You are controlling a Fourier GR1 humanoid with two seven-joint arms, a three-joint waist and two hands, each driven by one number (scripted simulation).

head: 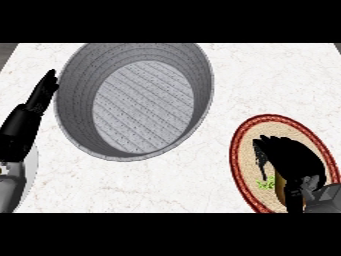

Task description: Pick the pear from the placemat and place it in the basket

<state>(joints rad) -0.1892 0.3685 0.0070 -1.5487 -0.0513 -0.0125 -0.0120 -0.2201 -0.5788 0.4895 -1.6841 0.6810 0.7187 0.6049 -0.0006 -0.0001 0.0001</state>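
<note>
Right hand (pixel 291 160) curled over pear (pixel 266 183) on placemat (pixel 243 150), clasping it; basket (pixel 77 80) lies up-left. Left hand (pixel 25 117) rests released beside basket.

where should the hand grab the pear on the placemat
From above, round its body: the pear lies low on the flat placemat, and the right hand is over it with fingers curled down, hiding all but a golden-brown sliver. Its stem end cannot be seen.

The right hand (pixel 291 162) curls over the pear (pixel 266 183), hiding all but a golden-brown sliver below the hand.
</note>
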